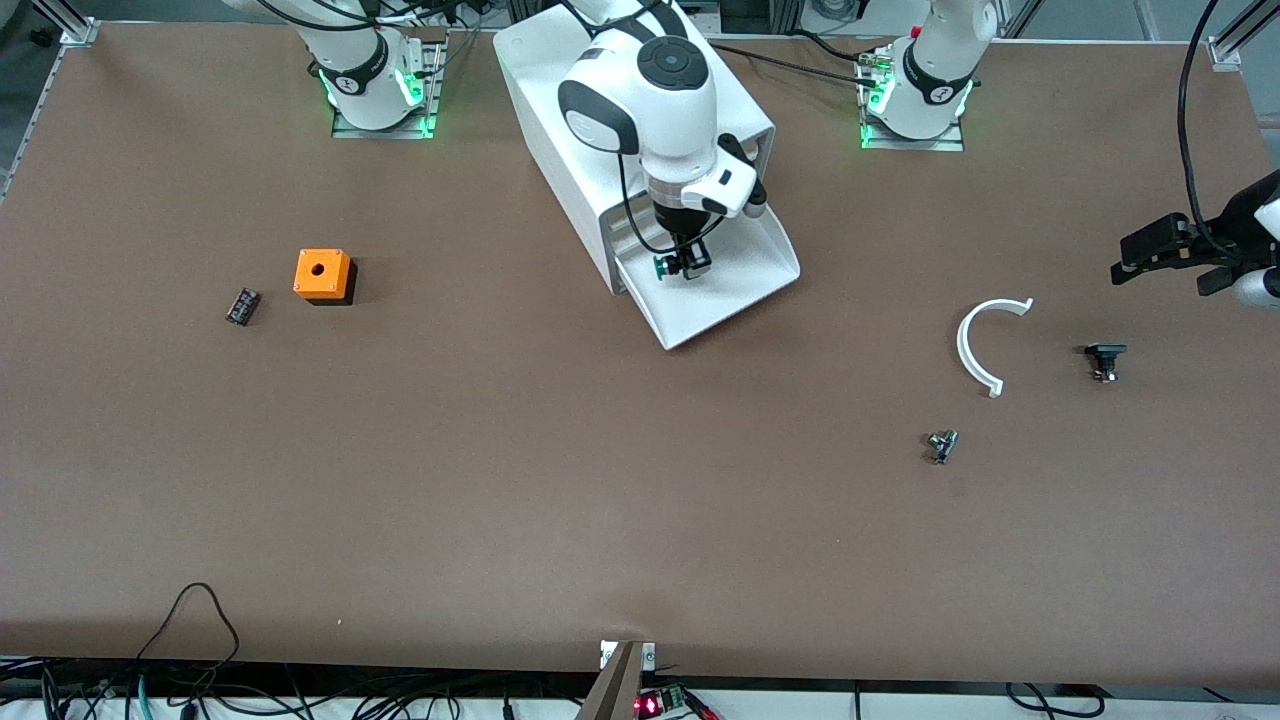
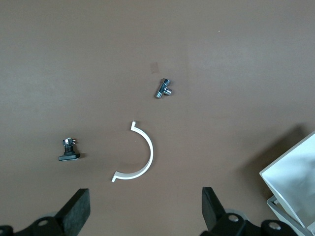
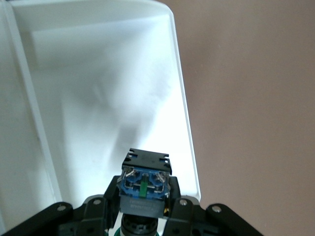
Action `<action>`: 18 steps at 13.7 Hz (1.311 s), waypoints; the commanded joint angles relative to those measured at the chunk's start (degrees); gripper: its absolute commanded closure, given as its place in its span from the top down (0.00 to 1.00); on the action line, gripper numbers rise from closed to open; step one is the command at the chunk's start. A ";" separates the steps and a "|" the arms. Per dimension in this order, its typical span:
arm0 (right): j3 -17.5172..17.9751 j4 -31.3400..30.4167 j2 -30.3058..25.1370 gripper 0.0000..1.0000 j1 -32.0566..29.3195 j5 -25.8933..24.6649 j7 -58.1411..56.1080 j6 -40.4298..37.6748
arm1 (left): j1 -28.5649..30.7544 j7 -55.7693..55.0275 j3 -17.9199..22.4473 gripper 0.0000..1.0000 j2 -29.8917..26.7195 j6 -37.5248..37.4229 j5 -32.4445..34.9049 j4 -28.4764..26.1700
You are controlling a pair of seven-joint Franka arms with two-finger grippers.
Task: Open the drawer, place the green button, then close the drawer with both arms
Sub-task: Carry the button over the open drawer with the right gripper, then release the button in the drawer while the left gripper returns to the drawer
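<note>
While the right gripper [image 1: 686, 262] hangs over the pulled-out drawer [image 1: 745, 285], near the middle of the table's robot-side edge, its fingers are clamped on the button [image 3: 144, 183], held above the white tray floor and not yet set down. The button looks light, rigid and hard-shelled, with a smooth green cap that could slip, so the blocky black-and-blue body is judged the safer place to grip, as it is gripped now. The left gripper [image 1: 1165, 250] waits with fingers spread wide at the left arm's end of the table. Counted: one cabinet [image 1: 560, 90], one open drawer, one green button, one black-capped switch [image 1: 1104, 358], one white curved clip [image 1: 985, 345], one small metal fitting [image 1: 942, 444], one orange box [image 1: 322, 274], one small dark block [image 1: 242, 305].
</note>
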 commanded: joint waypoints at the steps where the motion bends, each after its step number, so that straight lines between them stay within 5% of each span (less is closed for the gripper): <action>1: -0.11 7.37 5.47 0.32 1.73 -0.90 -2.76 -1.39 | 0.16 -0.09 -0.36 1.00 -0.93 -0.63 1.85 -0.72; 10: -0.20 6.77 10.14 0.33 5.07 0.15 -1.36 -3.67 | -0.90 -1.49 -1.58 1.00 -0.50 -0.28 1.15 -4.33; 13: -0.20 6.68 10.31 0.38 6.22 -0.11 0.48 -4.46 | -1.86 -12.00 -3.68 1.00 0.12 5.41 1.15 -9.05; 14: -0.20 6.68 10.66 0.48 6.39 -0.02 0.75 -4.38 | -1.95 -15.17 -4.83 1.00 0.47 7.87 1.15 -10.64; 16: -0.28 6.85 10.67 1.00 6.66 -0.19 1.71 -4.46 | -2.82 -21.24 -6.24 1.00 1.87 13.40 1.06 -13.72; 18: -0.46 7.56 9.70 1.00 6.66 0.07 4.34 -5.07 | -4.23 -28.00 -7.99 1.00 4.15 20.95 1.06 -16.88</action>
